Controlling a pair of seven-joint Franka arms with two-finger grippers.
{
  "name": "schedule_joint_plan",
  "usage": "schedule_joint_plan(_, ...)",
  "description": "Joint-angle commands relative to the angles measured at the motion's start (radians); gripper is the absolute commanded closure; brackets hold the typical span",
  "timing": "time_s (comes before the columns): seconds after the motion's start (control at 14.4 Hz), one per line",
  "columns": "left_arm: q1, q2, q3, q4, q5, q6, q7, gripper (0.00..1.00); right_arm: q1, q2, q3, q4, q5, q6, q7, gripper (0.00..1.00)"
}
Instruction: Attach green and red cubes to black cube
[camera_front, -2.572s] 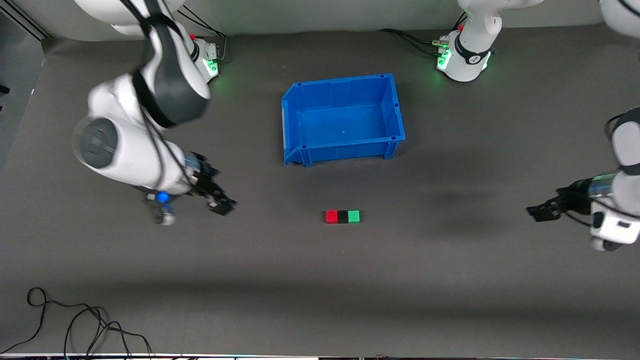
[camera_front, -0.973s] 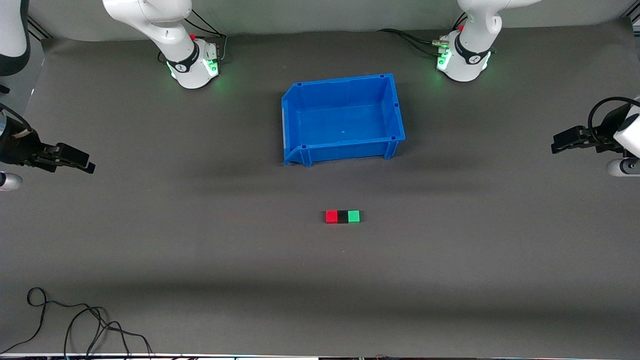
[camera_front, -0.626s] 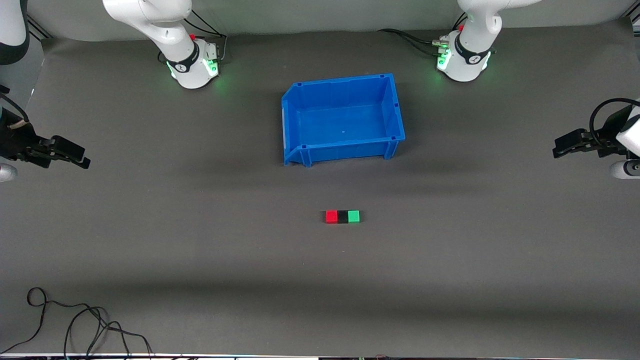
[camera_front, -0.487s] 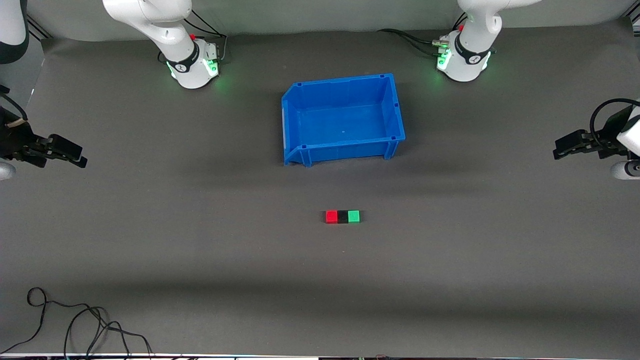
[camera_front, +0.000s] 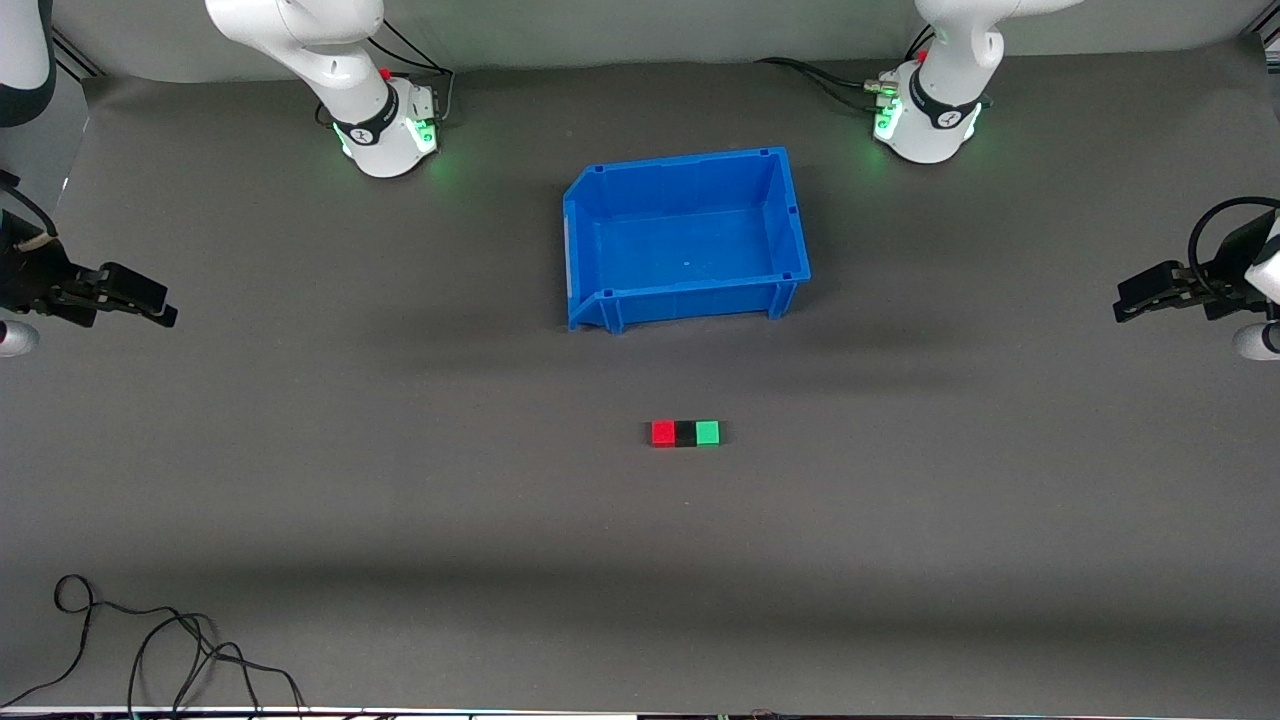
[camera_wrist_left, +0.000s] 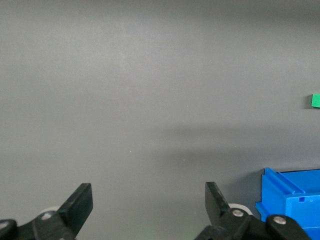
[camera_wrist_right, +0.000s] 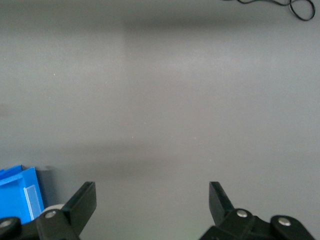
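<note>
Red cube (camera_front: 662, 433), black cube (camera_front: 685, 434), green cube (camera_front: 707, 432): one straight row on the dark grey desk (camera_front: 400, 500), faces touching, black in the middle, red toward the right arm's end, green toward the left arm's end. The row lies nearer the front camera than the blue bin (camera_front: 686, 237). No lettering or label is readable on any cube.

Blue bin: open-topped, nothing inside (a pale label patch on one wall shows in the right wrist view, its text unreadable).

Left gripper (camera_front: 1135, 305): in the air over the desk's edge at the left arm's end, fingers (camera_wrist_left: 80, 205) spread wide apart, holding nothing.

Right gripper (camera_front: 150, 310): in the air over the desk's edge at the right arm's end, fingers (camera_wrist_right: 82, 202) likewise wide apart, holding nothing.

Black cable (camera_front: 150, 650): loose loops on the desk's near corner at the right arm's end.
</note>
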Motion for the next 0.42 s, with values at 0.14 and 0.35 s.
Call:
schedule_joint_plan(0.14,0.0,-0.001,0.004,0.018,-0.012,0.013,-0.012,0.0,0.0,-0.01,0.001,0.008,-0.004,-0.019,-0.024,0.0)
schedule_joint_plan(0.35,-0.005,-0.001,0.004,0.017,-0.014,0.003,-0.015,0.0,0.0,-0.007,0.003,0.008,-0.004,-0.019,-0.024,0.0)
